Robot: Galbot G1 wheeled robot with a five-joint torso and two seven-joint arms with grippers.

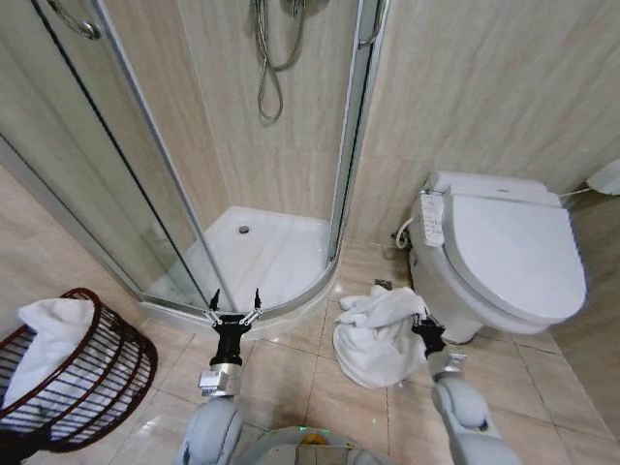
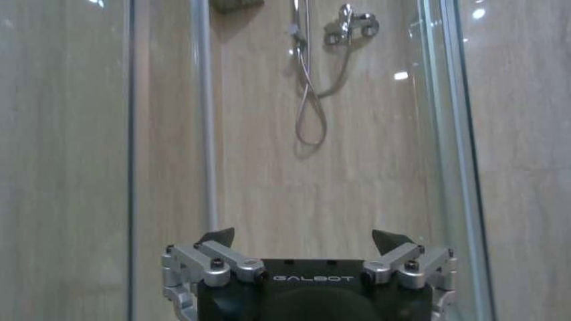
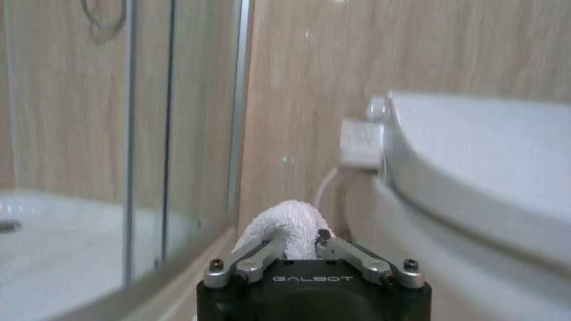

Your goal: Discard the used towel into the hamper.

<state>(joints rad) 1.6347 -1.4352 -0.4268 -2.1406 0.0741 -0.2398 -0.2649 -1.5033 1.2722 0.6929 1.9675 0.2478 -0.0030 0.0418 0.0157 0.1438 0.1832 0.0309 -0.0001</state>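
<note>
Gripping a fold of the white towel [image 1: 380, 334] beside the toilet [image 1: 504, 257], the right pincer [image 1: 423, 331] is closed. Left pincer [image 1: 236, 312] hangs wide open, empty, near the shower tray [image 1: 291, 300]. Bare floor tiles [image 1: 291, 373] separate towel from hamper [image 1: 82, 383], far left.

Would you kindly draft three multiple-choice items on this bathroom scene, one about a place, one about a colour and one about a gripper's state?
1. Where does the towel on the floor lie?
A. inside the shower
B. on the tiles beside the toilet
C. on the toilet lid

2. What colour is the hamper?
A. dark reddish-brown
B. white
C. blue

3. How is the right gripper?
A. open in the air
B. shut on nothing
C. shut on the towel

Answers: 1 B, the head view shows the white heap on the tiles at the toilet's base. 2 A, its openwork wall is dark reddish-brown. 3 C, the right wrist view shows white cloth pinched between its fingers, while the left gripper hangs open.
</note>
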